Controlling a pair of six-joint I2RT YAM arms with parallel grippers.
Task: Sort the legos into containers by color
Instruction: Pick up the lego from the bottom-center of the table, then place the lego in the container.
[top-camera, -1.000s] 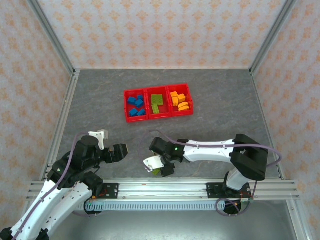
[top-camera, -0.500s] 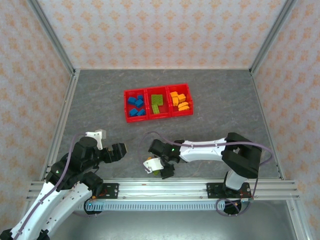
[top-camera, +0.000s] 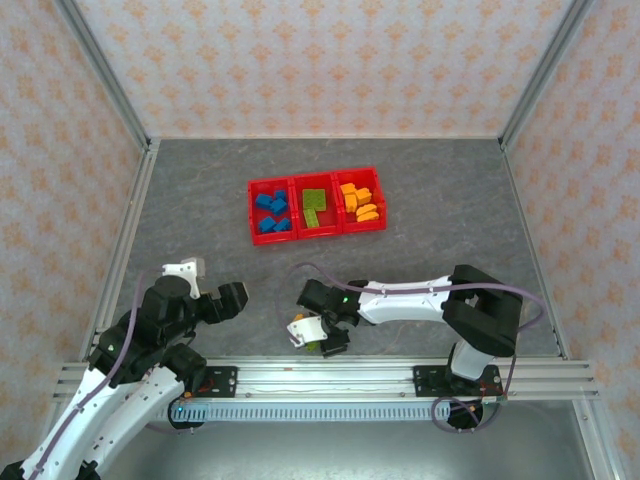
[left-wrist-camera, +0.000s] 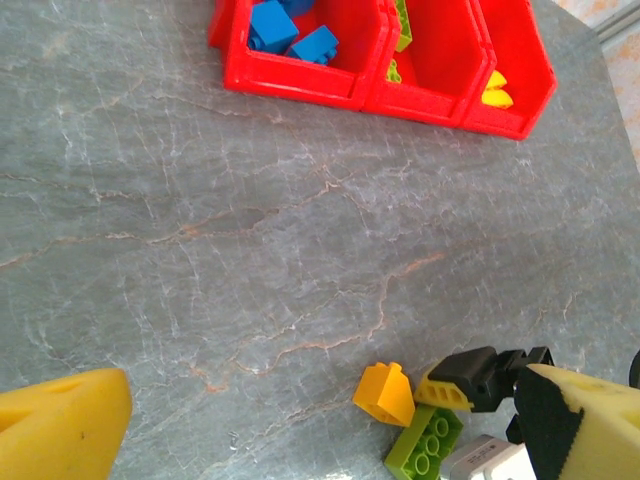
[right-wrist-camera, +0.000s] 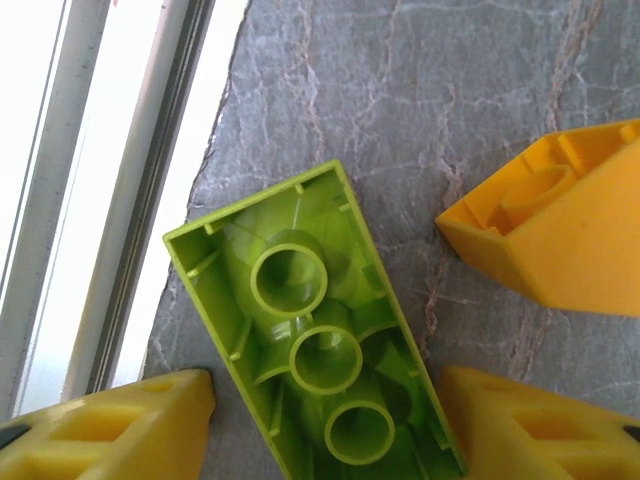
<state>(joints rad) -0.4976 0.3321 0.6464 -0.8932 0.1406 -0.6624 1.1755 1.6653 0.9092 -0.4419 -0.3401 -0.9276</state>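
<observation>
Upside down on the grey table (top-camera: 450, 200) by the near rail (right-wrist-camera: 100, 150): the green lego (right-wrist-camera: 320, 370), hollow tubes up, just beside 1 orange lego (right-wrist-camera: 560, 240) — seemingly the last 2 outside the containers (top-camera: 316, 238), already stocked with blue, green and orange in 3 separate bins. Over the past second, eased down and slightly inward around it: the right gripper (top-camera: 318, 335), jaws parted, 1 yellow pad (right-wrist-camera: 110, 425) on each side, not yet clenched. Drawn back a touch toward the left: the left gripper (top-camera: 235, 298), jaws spread wide, holding nothing. For the task — grasp set up; likely next a squeeze, lift and carry to the middle bin.
</observation>
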